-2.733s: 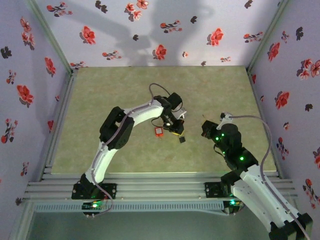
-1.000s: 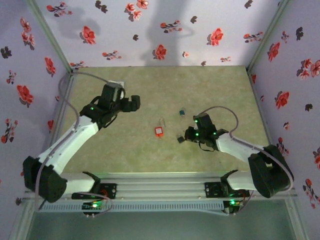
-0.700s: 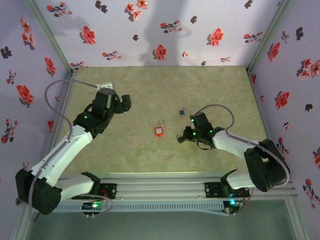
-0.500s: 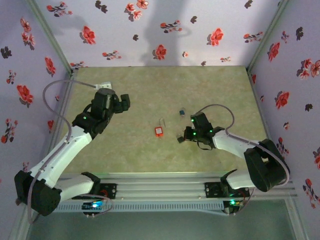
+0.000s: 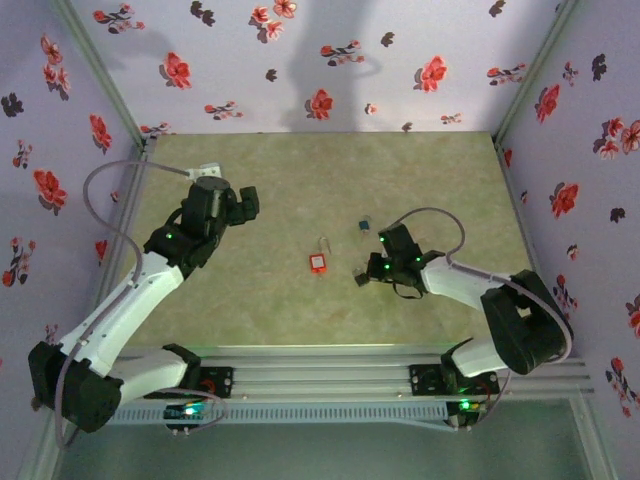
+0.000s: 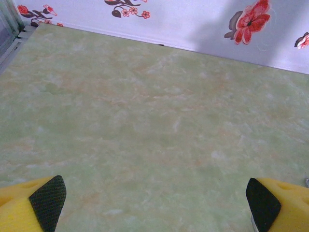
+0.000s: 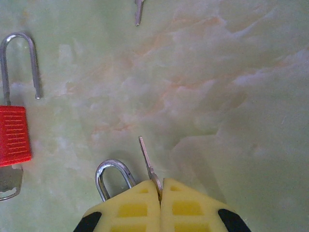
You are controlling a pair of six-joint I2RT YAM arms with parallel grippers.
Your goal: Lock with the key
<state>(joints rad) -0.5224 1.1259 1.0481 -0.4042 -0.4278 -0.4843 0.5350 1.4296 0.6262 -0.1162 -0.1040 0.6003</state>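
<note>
Right wrist view: the small red-orange squarish padlock (image 7: pixel 13 135) lies flat at the left edge on the green marbled table (image 7: pixel 231 72). Its thin wire shackle (image 7: pixel 19 34) is open, one leg free. The right gripper (image 7: pixel 161 186) is pinched onto a thin silver key (image 7: pixel 147 162) beside another padlock's steel shackle (image 7: pixel 114 163), near the lock but apart. The left gripper (image 6: pixel 154 203) is spread wide and empty. Judgement: the loose lock likely needs steadying, and the blade needs lining up with the body's far end.
</note>
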